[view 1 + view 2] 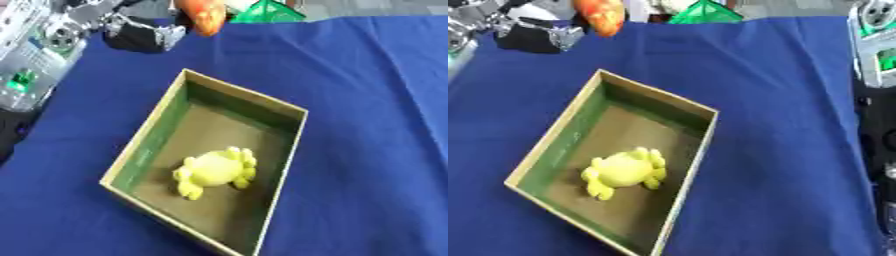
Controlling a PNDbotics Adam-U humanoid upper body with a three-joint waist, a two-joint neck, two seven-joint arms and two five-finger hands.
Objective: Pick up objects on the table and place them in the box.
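Left eye view: the left hand (144,35), its fingers closed around an orange object (203,17), hangs at the blue bench's (367,100) far edge. Nearer than the fingers, a yellow toy (214,172) lies inside the box (149,140).

Right eye view: the right arm (875,45) shows at the right edge, hand partly seen.

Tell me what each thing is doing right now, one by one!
box: open, sitting on the blue cloth.
yellow toy: lying inside the box, on its floor.
orange thing: up at the far edge of the table, held at the left hand, outside the box.
left hand: at the far left corner, by the orange thing; fingers hard to make out.
blue cloth: spread flat over the table.
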